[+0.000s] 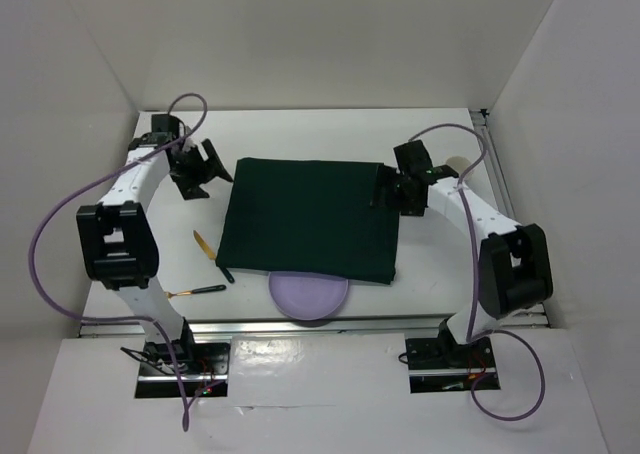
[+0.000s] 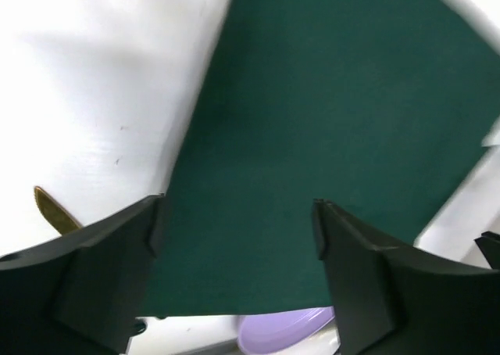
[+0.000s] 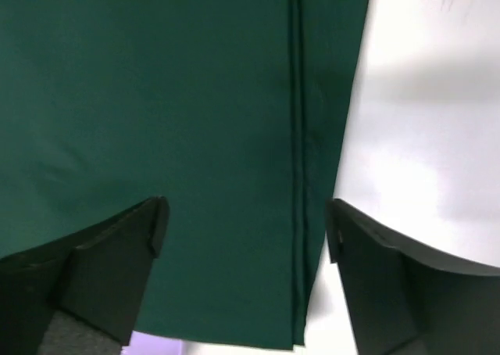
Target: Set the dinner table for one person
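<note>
**Fig. 1.** Both pincers hung wide open and empty. The left pincer [image 1: 200,171] was near the far left corner of the green cloth mat [image 1: 310,219] and the right pincer [image 1: 392,189] over its far right hem, positions suited to straightening the cloth. The mat lay flat on the middle of the white counter [image 1: 300,134], which spread beneath everything in view, probably as the base for the setting. A lilac plate [image 1: 308,297] sat partly tucked under the mat's near edge. Gold-tipped, black-handled cutlery [image 1: 205,245] lay on the counter left of the mat. Neither was yet set out.
</note>
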